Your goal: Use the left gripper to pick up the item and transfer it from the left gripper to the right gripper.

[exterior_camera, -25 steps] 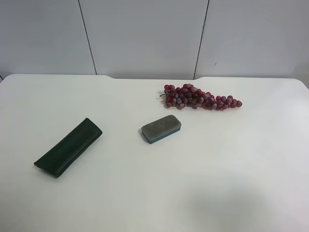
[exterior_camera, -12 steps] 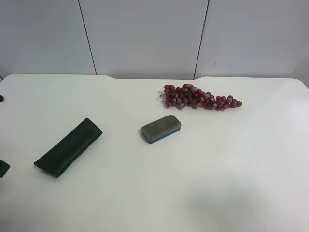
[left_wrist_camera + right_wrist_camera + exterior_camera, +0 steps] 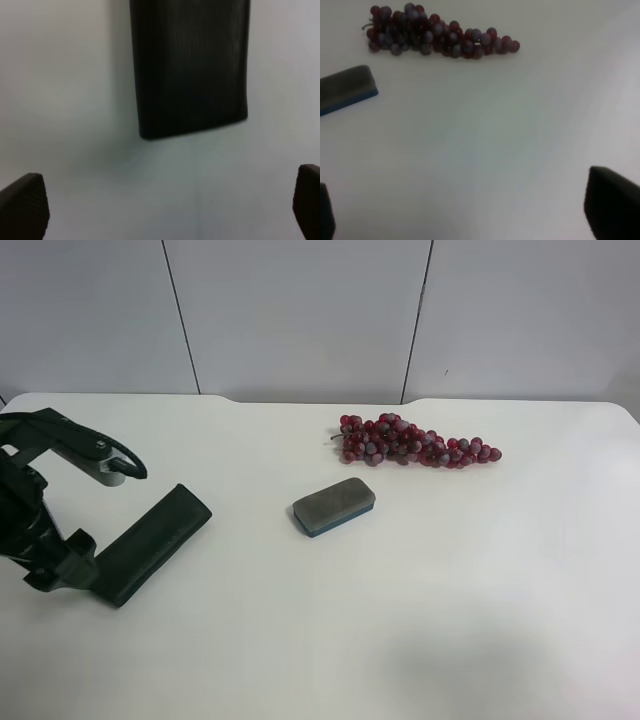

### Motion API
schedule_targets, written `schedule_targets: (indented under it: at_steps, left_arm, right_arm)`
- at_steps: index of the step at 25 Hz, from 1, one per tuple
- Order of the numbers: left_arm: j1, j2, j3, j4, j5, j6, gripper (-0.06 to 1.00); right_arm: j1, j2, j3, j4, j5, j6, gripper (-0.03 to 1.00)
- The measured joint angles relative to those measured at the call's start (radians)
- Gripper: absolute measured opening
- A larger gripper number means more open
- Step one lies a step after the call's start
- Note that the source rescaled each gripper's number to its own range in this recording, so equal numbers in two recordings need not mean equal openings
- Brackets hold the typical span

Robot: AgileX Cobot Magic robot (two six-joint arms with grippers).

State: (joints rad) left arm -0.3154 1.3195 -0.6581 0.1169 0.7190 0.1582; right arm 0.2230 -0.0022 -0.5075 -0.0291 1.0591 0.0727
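Exterior high: the left gripper has arrived beside the item.

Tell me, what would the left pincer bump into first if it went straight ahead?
Probably the dark pouch, lying straight ahead of the open left pincer, though depth is unclear.

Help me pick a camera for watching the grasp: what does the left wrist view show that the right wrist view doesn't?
Only the left wrist view: the dark green pouch, one end lying ahead of the open left gripper. Only the right wrist view: the red grape bunch, part of the grey felt eraser, and the open right gripper. Both: the white table.
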Motion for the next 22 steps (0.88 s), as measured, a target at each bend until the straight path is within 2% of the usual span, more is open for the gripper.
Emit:
schedule_targets:
  at_steps: [8,15,22]
  left_arm:
    - [-0.001,0.235,-0.070,-0.042,-0.054,-0.009,1.00]
    - [-0.001,0.338,-0.070,-0.068,-0.142,-0.009,1.00]
    - [-0.001,0.425,-0.071,-0.077,-0.172,-0.010,1.00]
  right_arm:
    - [0.000,0.000,0.000,0.000,0.000,0.000,1.00]
    - [0.000,0.000,0.000,0.000,0.000,0.000,1.00]
    - [0.000,0.000,0.000,0.000,0.000,0.000,1.00]
